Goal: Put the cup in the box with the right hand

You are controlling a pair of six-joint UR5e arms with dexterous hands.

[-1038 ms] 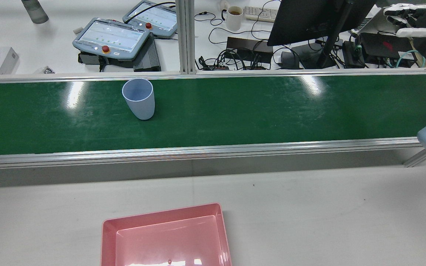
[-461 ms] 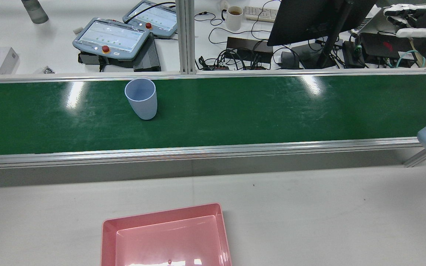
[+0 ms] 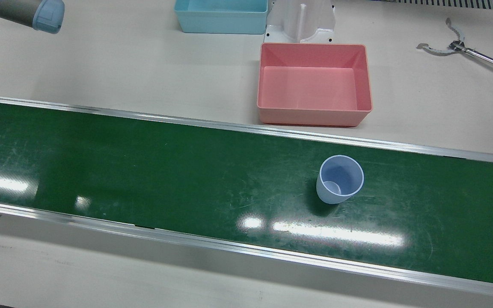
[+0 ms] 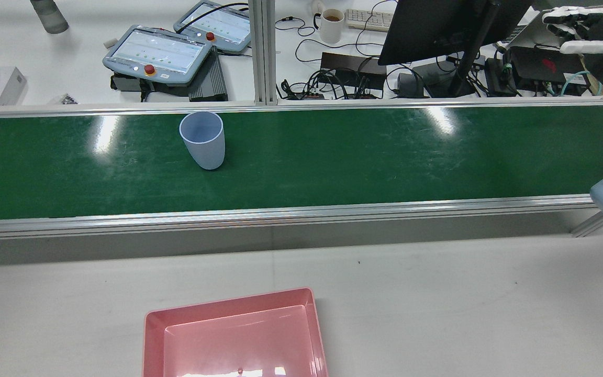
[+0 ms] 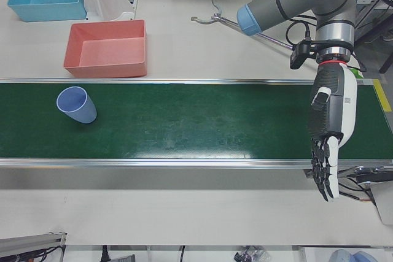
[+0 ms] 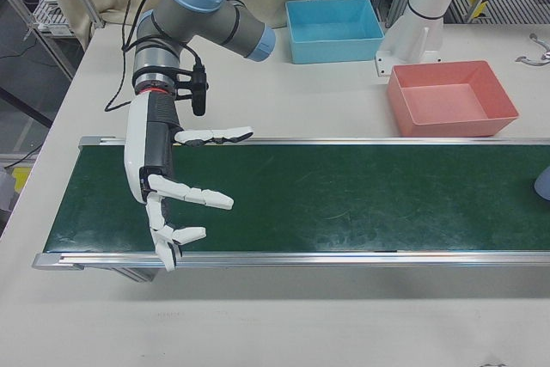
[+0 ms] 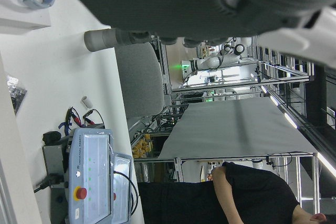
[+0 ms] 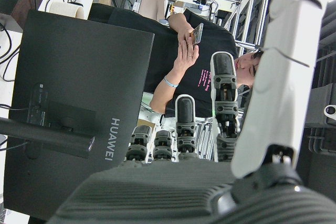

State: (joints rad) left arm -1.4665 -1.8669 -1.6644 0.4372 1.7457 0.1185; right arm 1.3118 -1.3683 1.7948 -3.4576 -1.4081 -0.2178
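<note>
On green conveyor belt [image 3: 144,171]: pale blue plastic cup [image 3: 340,179], upright, untouched. Beside belt on surface: empty pink rectangular plastic box [image 3: 314,84]. At belt's far end: right hand [image 6: 176,191], fingers spread, empty, well apart from cup.

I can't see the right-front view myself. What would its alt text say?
A white robot hand, open with fingers spread, hangs over the left end of a green conveyor belt. Behind the belt on a beige table sit a pink box and a blue box, and a pale blue cup peeks in at the right edge.
</note>
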